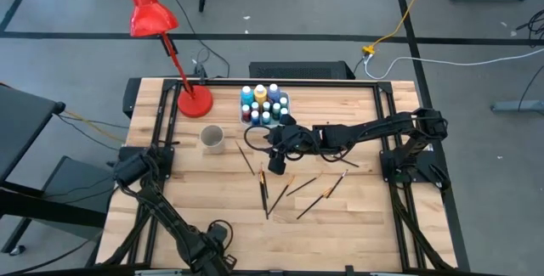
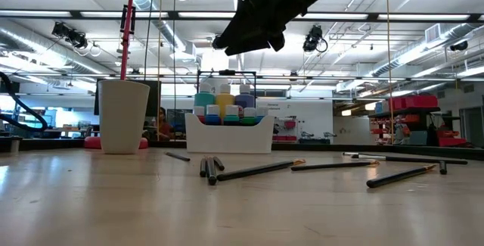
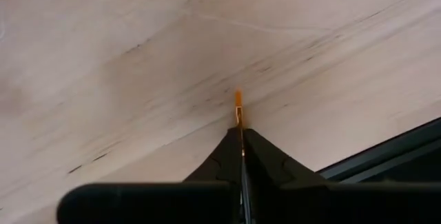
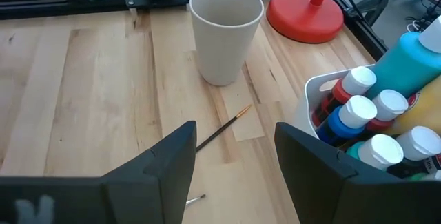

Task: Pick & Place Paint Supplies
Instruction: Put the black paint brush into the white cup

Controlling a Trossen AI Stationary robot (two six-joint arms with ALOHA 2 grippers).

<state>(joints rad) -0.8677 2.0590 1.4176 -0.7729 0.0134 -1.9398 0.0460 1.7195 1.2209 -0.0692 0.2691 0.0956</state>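
Observation:
Several thin paintbrushes (image 1: 265, 188) lie loose on the wooden table's middle, and one more (image 4: 224, 127) lies near a white cup (image 4: 224, 31). Small paint bottles (image 1: 263, 104) stand in a white tray (image 4: 313, 93) at the far side. My right gripper (image 4: 231, 172) hovers open above the table between cup and tray, holding nothing. My left gripper (image 3: 241, 133) is near the table's near edge, hidden under its own wrist (image 1: 218, 232) in the high view. It points down, shut on a thin paintbrush. My left gripper pinches a thin paintbrush between its two fingers, close to its orange end (image 3: 238, 101), which sticks out a little past the fingertips. The fingers come from above, pointing down at the table. Whether the brush is on the wood or clear of it, I cannot tell.
A red desk lamp stands with its round base (image 1: 194, 102) at the far left, next to the cup (image 1: 212, 138). A black frame rail (image 3: 386, 156) runs along the table edge beside my left gripper. Bare wood lies near the front right.

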